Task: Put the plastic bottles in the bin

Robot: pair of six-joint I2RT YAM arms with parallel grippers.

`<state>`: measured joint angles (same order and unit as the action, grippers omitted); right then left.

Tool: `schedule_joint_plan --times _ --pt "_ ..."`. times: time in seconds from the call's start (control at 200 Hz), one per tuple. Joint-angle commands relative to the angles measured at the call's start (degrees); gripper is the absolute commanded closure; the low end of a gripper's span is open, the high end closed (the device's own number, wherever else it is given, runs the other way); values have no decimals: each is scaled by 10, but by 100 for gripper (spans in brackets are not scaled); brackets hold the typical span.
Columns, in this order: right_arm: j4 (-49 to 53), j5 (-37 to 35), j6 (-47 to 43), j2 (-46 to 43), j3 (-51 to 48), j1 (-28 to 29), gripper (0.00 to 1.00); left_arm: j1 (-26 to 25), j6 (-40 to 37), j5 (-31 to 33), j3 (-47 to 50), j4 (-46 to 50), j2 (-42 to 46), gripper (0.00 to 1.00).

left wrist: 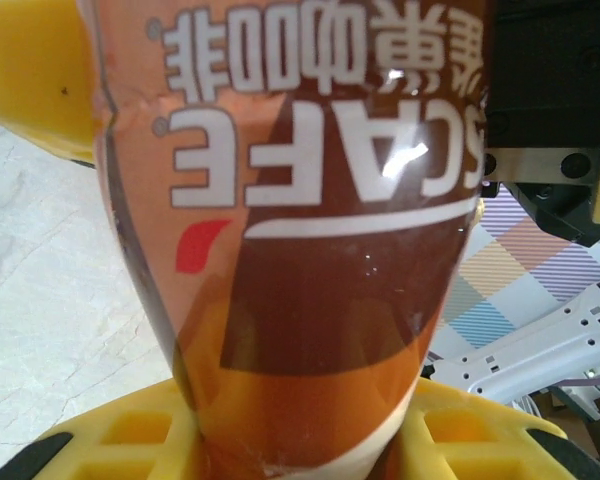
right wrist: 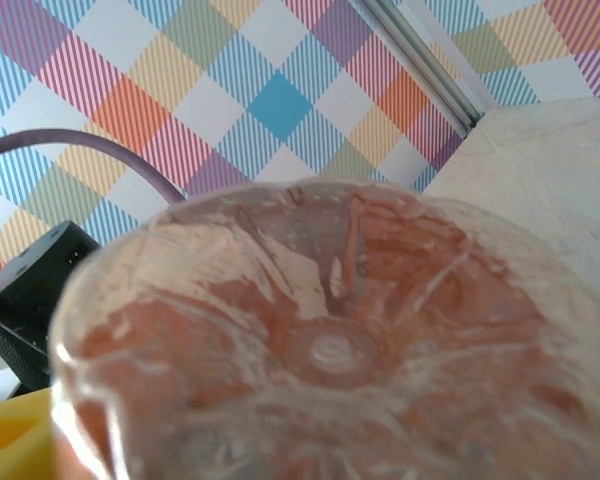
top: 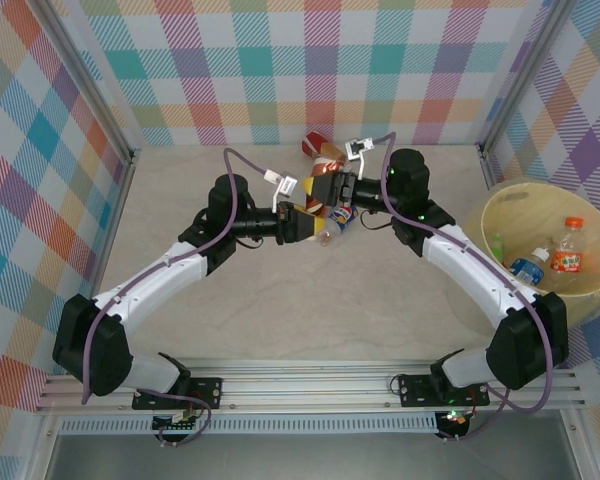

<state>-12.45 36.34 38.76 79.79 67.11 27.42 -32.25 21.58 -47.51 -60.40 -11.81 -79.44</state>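
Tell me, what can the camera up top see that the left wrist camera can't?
From the top camera you get the big bin holding the orange-capped bottle and a few others. The left wrist camera gives you something else: white upside-down letters on the brown bottle, seen very close, with yellow fingers beside it. Both cameras share the pale table and the checked wall.
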Motion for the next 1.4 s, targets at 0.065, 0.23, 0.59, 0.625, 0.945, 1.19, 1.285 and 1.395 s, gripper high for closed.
schedule_joint_plan --times 0.065,0.23,0.59,0.625,0.945,1.19,1.285,1.395 --pt "-86 -30 29 -21 -18 3 31 -6 -9 -8 -20 -14 -8 70" --pt "-75 -29 19 -23 -17 3 45 -6 -9 5 -25 -4 -13 66" --pt "-14 -59 -28 -47 -16 3 51 -6 4 39 -26 0 -15 27" --pt "1 -61 -37 -50 -13 3 51 -6 8 39 -23 -5 -14 20" --pt "98 -130 -110 -77 -3 3 53 -6 12 57 0 -36 15 0" --pt "230 -255 -176 -103 27 1 55 -6 8 159 20 -22 50 0" --pt "289 -315 -198 -109 43 -2 55 -6 8 229 33 -14 66 0" --pt "337 -377 -233 -120 55 -7 55 -6 8 313 38 14 78 0"
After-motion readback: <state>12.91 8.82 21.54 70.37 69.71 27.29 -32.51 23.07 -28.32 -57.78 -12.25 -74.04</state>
